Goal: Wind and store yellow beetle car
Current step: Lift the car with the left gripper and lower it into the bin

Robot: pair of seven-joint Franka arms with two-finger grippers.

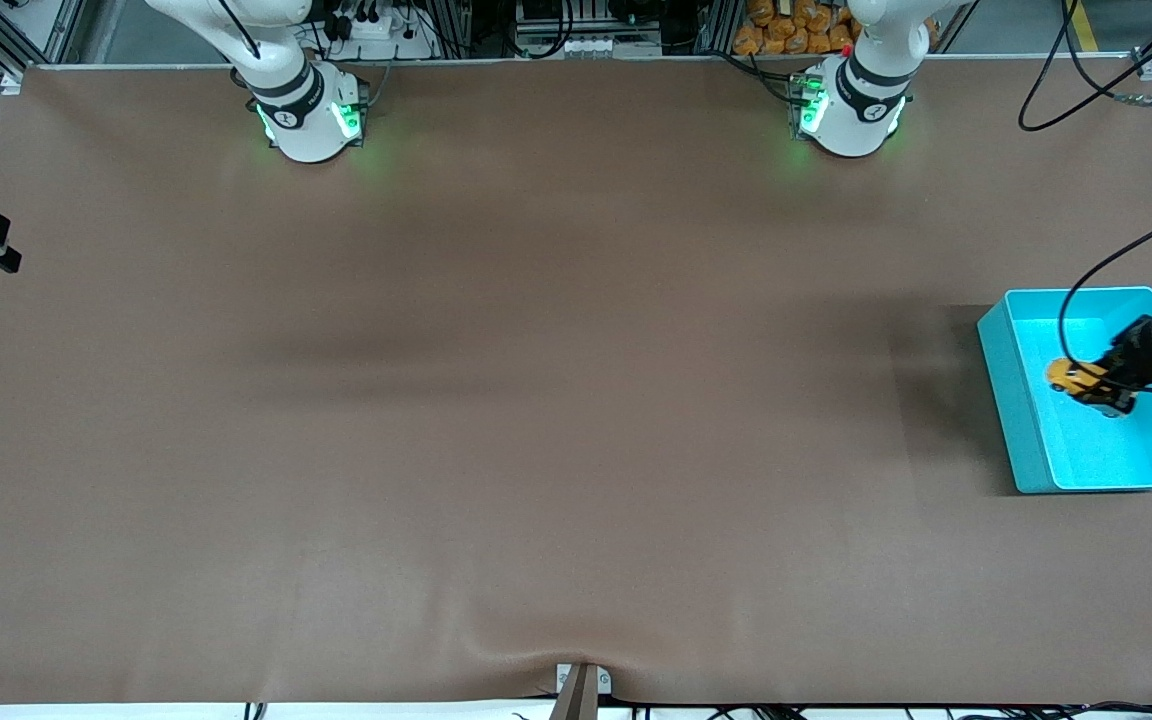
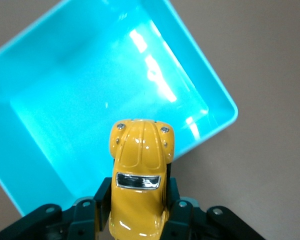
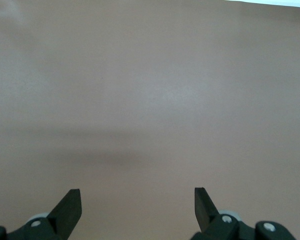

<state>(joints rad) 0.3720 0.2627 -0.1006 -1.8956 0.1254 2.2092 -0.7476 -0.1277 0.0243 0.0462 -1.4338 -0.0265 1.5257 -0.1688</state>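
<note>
Yellow beetle car (image 2: 140,175) clamped in left gripper (image 2: 136,205) over turquoise bin (image 1: 1021,415); we'd lower before releasing. Right gripper (image 3: 137,207) waits over the table, fingers spread.

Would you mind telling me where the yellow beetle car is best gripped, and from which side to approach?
Across its flanks at mid-body. The yellow beetle car is rounded on top, but its sides give two opposing faces, so the fingers go one on each flank, coming in from above. The left pincer holds it just so over the turquoise bin.

Left pincer (image 2: 139,212) clamps yellow beetle car (image 2: 140,177) over turquoise bin (image 2: 220,102).
</note>
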